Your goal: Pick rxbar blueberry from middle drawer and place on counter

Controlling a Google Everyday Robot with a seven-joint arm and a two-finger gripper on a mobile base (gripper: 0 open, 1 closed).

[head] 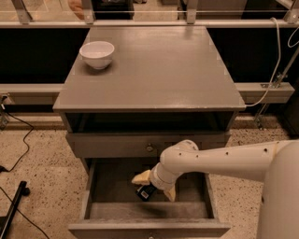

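Speckled floor surrounds the grey desk [154,70]. A white bowl [97,53] sits on its top, well up and back from your fingers [141,178]. You have the fingers down in the open lower drawer [107,228], spread apart. The black snack bar [146,192] lies on the drawer floor between them.

Speckled beige floor [42,158], black cables [28,132] lying at left. Behind the grey cabinet [112,144] a dark wall panel [32,56] runs above a pale ledge [28,93], with metal posts [87,9] on top. A white cable [279,46] hangs at right. The jaws are low in the open drawer [88,191].
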